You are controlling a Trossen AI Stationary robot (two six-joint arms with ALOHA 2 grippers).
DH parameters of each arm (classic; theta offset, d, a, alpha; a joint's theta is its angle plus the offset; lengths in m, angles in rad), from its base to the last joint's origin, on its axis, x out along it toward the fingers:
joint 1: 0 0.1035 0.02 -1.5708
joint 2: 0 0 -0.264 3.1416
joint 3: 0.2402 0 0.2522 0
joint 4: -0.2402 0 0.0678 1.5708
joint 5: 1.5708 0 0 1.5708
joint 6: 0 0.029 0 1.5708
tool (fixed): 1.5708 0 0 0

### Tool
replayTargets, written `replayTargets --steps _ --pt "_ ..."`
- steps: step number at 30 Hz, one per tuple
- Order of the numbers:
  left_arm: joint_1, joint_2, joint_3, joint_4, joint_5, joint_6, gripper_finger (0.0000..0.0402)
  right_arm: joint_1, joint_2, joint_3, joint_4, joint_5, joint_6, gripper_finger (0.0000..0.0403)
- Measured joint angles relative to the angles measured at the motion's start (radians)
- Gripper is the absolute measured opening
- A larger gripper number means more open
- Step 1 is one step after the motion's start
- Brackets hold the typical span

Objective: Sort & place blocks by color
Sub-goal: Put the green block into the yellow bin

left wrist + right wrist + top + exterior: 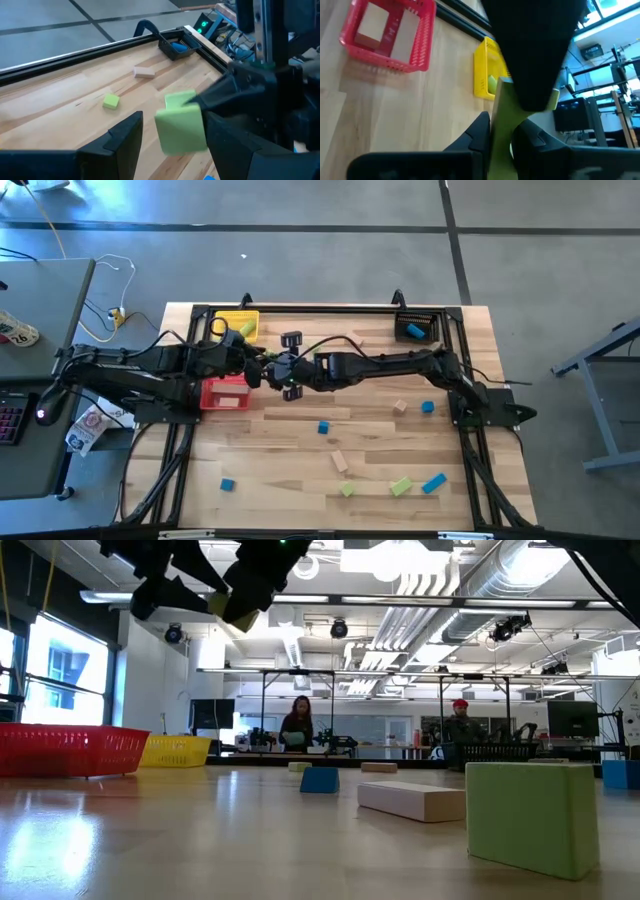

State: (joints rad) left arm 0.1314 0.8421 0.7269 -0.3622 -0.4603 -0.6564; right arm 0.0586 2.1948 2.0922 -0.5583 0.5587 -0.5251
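Hovering above the wooden counter (270,455) beside the red mesh bin (226,394), left end effector (170,132) with fingers parted around a light green wooden block (181,127), not clamping it. Gripping that same block from the other side, right end effector (501,136), clenched on it in mid-air. Lying scattered across the near counter, a blue cube (323,426), a tan bar (340,461), more green and blue pieces.

Two people (299,723) stand behind the table (270,460); cables (100,300) lie alongside.
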Motion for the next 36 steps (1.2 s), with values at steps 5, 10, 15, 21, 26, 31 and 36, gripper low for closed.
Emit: replayTargets --steps 5,10,15,21,26,31,36 --pt "0.025 0.000 0.000 0.014 0.039 0.012 0.0195 0.004 0.000 0.000 0.015 -0.005 -0.040 0.0034" --pt "0.044 0.004 0.001 0.016 0.068 0.022 0.0195 0.005 0.000 0.000 0.026 0.018 -0.035 0.0034" --pt "0.049 0.005 0.001 0.005 0.129 0.026 0.0195 0.007 0.000 0.000 0.029 0.070 -0.036 0.0034" --pt "0.055 0.005 0.001 -0.004 0.132 0.032 0.0195 0.006 0.000 0.000 0.041 0.075 -0.037 0.0034" --pt "0.075 0.005 0.001 0.000 0.144 0.049 0.0195 0.007 0.000 0.000 0.041 0.078 -0.038 0.0034" --pt "0.084 0.005 0.001 0.003 0.159 0.077 0.0185 0.007 0.000 0.000 0.040 0.077 -0.037 0.0034" --pt "0.085 0.005 0.000 0.013 0.200 0.111 0.0144 0.008 0.000 0.000 0.034 0.066 -0.037 0.0034"
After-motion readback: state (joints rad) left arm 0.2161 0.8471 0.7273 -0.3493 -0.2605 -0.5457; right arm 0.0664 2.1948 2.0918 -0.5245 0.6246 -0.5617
